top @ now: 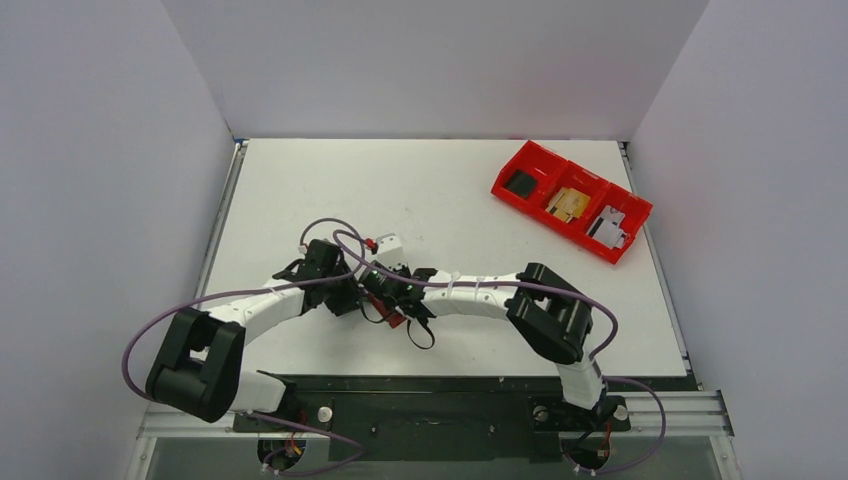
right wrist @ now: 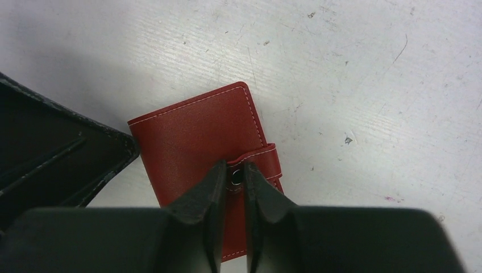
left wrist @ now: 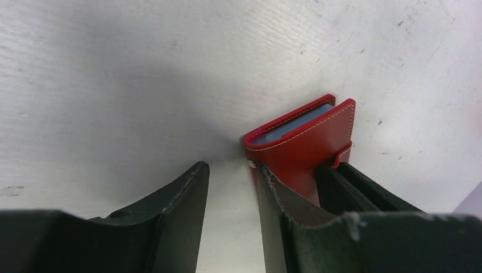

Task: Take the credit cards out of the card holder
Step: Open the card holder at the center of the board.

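Well, everything here hangs on the strap. The card holder lies flat and closed on the worktop, in the middle where the two arms meet. Its long axis runs away from the right gripper, a touch slanted.

The strap wraps round the long edge farthest from the left gripper and snaps down on the top cover. The right gripper is straight above that snap. Its fingers are drawn in to a slim gap with the stud between them, pinching the strap's end as far as I can judge, so the right arm is the one placed to work it.

The left gripper stands at the opposite long edge, spread apart with only bare worktop between its fingers. One finger is up against the holder there, though I can't tell whether it presses on it or just leans beside it.

The credit cards sit inside, with only a pale blue-grey edge showing between the covers at the far short end. To my eye the next move is to peel the strap up and back over its own edge, away from the left gripper, which would brace the holder against sliding. No card is out yet.
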Tool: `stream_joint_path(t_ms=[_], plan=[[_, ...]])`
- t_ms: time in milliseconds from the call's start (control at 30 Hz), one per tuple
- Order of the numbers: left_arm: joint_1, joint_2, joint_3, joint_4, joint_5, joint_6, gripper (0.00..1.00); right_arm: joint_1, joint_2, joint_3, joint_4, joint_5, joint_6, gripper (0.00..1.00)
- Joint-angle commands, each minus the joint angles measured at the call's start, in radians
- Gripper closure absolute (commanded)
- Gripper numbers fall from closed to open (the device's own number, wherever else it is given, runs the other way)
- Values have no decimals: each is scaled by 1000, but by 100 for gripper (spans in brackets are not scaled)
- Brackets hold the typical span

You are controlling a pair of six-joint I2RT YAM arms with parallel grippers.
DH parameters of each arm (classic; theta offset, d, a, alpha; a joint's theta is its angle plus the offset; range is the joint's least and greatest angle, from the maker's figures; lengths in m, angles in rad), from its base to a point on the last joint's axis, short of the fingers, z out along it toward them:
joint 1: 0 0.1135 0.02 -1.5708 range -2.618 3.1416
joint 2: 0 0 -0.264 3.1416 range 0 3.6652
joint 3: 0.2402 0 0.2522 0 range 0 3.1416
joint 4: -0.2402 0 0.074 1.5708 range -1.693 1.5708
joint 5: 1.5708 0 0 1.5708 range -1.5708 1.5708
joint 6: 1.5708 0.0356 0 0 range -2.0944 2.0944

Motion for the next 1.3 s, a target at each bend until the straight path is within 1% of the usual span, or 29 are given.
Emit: stream_joint_path(t_ms=[0, 33, 67, 333, 467, 600, 700, 833, 867, 967, 1100, 1267], plan=[[-11, 36, 41, 56, 12, -2, 65, -24, -8, -54, 1, -95, 58, 94], [-11, 47, 48, 58, 11, -1, 65, -34, -11, -60, 12, -107, 69, 98], [-11, 58, 54, 59, 8, 3, 65, -39, -20, -72, 17, -132, 74, 100], [-11, 105, 90, 51, 2, 28, 65, -125, -112, -143, 113, -308, 136, 100], [-11, 107, 100, 40, -3, 42, 65, -160, -190, -175, 149, -348, 163, 100], [-10, 81, 116, 5, -15, 67, 65, -183, -275, -192, 144, -332, 186, 100], [-9, 55, 138, -31, -31, 92, 65, -188, -317, -194, 104, -298, 200, 100], [-12, -7, 156, -72, -43, 117, 60, -187, -370, -197, 75, -288, 206, 100], [-11, -20, 154, -75, -42, 117, 56, -186, -376, -196, 68, -287, 208, 100], [-11, -84, 137, -79, -21, 113, 52, -183, -403, -194, 60, -283, 210, 100], [-9, -132, 121, -83, 6, 98, 50, -172, -413, -184, 47, -276, 211, 100], [-11, -151, 117, -86, 18, 96, 50, -154, -407, -160, 30, -273, 209, 100]])
